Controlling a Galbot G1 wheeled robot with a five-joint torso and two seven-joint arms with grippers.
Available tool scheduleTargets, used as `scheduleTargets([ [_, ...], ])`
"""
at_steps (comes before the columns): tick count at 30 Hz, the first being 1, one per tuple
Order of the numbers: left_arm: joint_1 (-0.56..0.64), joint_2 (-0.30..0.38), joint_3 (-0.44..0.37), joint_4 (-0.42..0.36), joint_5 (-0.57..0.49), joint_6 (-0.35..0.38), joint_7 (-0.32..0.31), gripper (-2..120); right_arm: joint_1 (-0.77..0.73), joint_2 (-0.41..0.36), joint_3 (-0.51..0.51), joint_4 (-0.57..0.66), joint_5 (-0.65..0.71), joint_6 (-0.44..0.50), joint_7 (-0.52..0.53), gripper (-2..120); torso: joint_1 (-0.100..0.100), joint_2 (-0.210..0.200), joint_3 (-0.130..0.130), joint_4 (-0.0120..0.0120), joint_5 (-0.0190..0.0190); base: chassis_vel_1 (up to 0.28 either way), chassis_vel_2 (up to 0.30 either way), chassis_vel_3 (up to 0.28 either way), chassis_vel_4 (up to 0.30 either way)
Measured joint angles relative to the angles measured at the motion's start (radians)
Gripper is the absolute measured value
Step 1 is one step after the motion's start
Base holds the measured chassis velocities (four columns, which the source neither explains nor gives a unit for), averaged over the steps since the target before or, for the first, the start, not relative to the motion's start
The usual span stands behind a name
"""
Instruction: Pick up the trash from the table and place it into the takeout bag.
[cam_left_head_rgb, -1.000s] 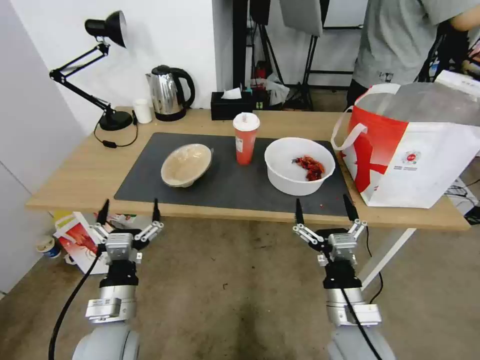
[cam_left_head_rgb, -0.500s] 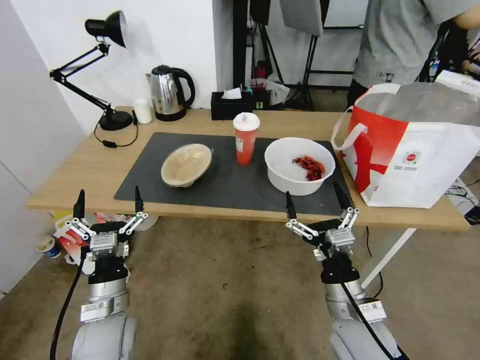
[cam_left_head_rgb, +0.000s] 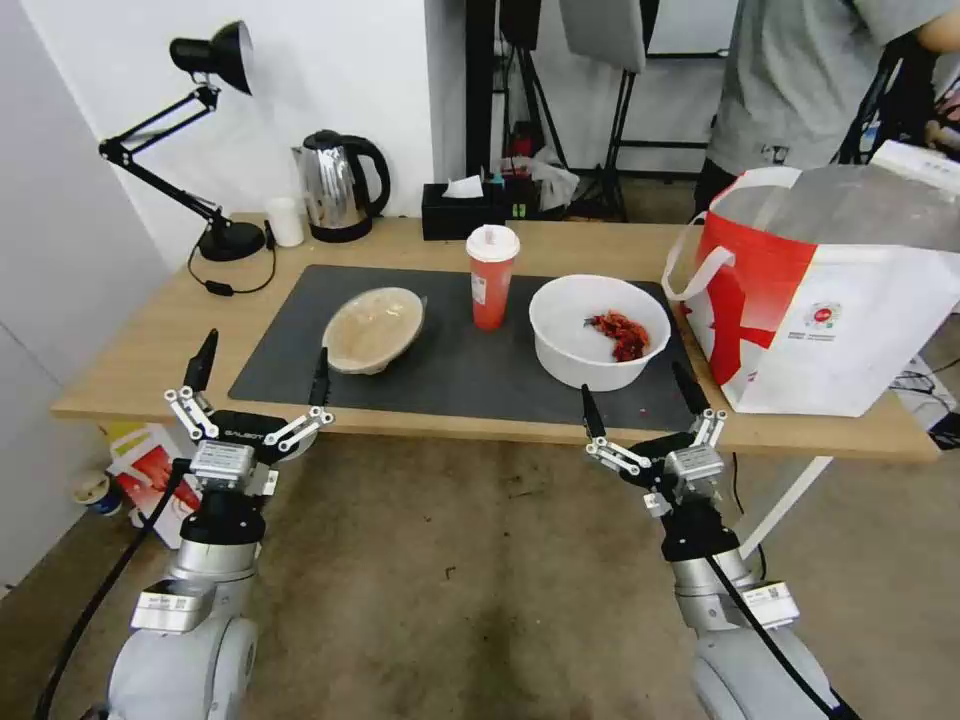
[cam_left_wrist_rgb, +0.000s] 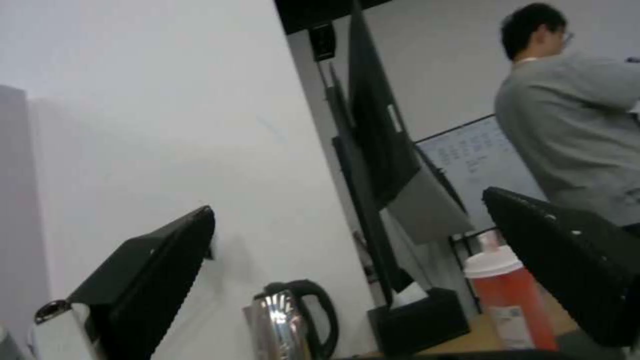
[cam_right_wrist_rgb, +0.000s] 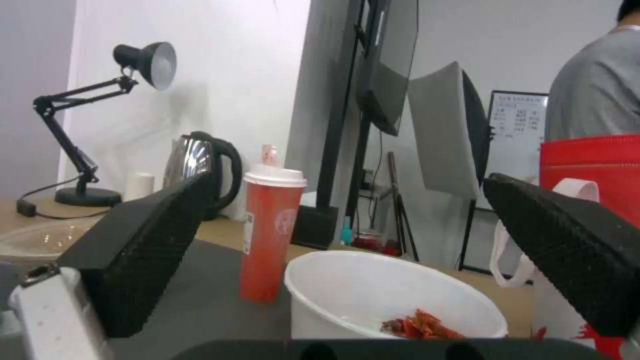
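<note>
On the dark mat (cam_left_head_rgb: 460, 375) of the table (cam_left_head_rgb: 150, 350) stand a shallow beige bowl (cam_left_head_rgb: 372, 328), a tall red cup (cam_left_head_rgb: 492, 278) with a white lid, and a big white bowl (cam_left_head_rgb: 560, 325) holding red scraps. The red-and-white takeout bag (cam_left_head_rgb: 830, 320) stands open at the table's right end. My left gripper (cam_left_head_rgb: 265, 358) hangs open at the front edge, below and left of the beige bowl. My right gripper (cam_left_head_rgb: 634, 390) is open just in front of the white bowl (cam_right_wrist_rgb: 347, 290), with the red cup (cam_right_wrist_rgb: 270, 235) behind it. Both grippers hold nothing.
A black desk lamp (cam_left_head_rgb: 215, 60), steel kettle (cam_left_head_rgb: 335, 185), small white cup (cam_left_head_rgb: 286, 220) and black tissue box (cam_left_head_rgb: 462, 208) line the table's back. A smaller red-and-white bag (cam_left_head_rgb: 150, 470) lies on the floor under the left end. A person in grey stands behind the takeout bag.
My left gripper moved left, then rose to the table's front edge near the beige bowl. My right gripper shifted only slightly. The table's things have not moved.
</note>
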Motion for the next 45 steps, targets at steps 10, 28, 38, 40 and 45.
scheduleTargets([
  [10,0.009,0.076,0.006,-0.014,-0.03,0.019,0.013,100,-0.015,-0.101,0.042,0.026,0.111,-0.061,-0.059,100,0.0,0.0,0.0,-0.0001,0.0002,0.0,0.0,0.0,0.0],
  [28,0.032,0.08,0.01,-0.014,-0.045,0.013,0.013,100,-0.028,-0.447,0.277,0.143,0.421,-0.268,-0.167,100,0.0,0.0,0.0,0.0,0.0001,0.0,0.0,0.0,0.0],
  [38,0.036,0.044,0.037,-0.023,-0.027,0.012,0.016,100,0.081,-0.678,0.324,0.14,0.595,-0.372,-0.185,100,0.0,0.0,0.0,0.0001,0.0001,0.0,0.0,0.0,0.0],
  [40,0.037,0.033,0.044,-0.023,-0.017,0.011,0.016,100,0.115,-0.732,0.323,0.126,0.632,-0.385,-0.195,100,0.0,0.0,0.0,0.0,0.0002,0.0,0.0,0.0,0.0],
  [45,0.038,0.025,0.05,-0.022,-0.009,0.011,0.016,100,0.175,-0.808,0.295,0.097,0.671,-0.406,-0.213,100,0.0,0.0,0.0,0.0,0.0002,0.0,0.0,0.0,0.0],
])
